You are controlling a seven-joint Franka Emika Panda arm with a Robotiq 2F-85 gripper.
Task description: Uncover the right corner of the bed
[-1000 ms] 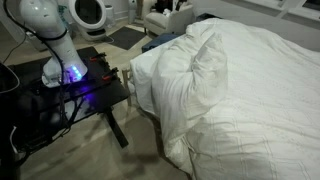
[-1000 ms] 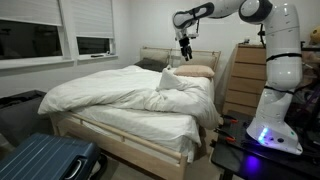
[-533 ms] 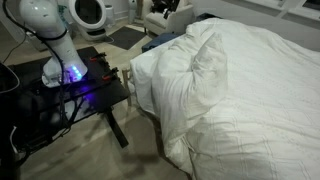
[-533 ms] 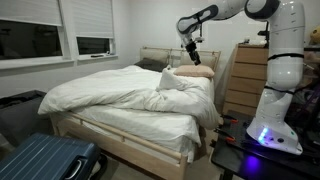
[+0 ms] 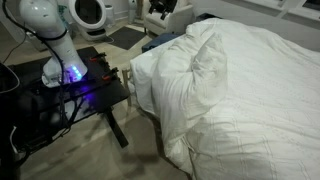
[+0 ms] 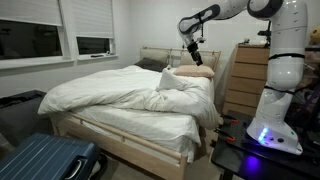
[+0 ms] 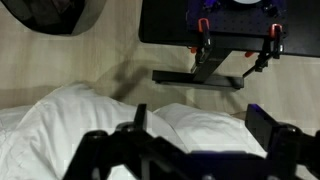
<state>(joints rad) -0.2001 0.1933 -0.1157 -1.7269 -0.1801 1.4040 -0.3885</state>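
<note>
Wrist view shows one spread gripper (image 7: 200, 140) over one bed (image 7: 60, 125).

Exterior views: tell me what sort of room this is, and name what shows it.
Most likely a home bedroom: a large white-covered bed fills the room, a wooden dresser stands against the wall, and a blue suitcase lies on the floor.

Dark windows (image 6: 30, 42) line a white wall (image 6: 130, 25); a wooden dresser (image 6: 240, 85) stands nearby, a blue suitcase (image 6: 45, 160) in the foreground.
</note>
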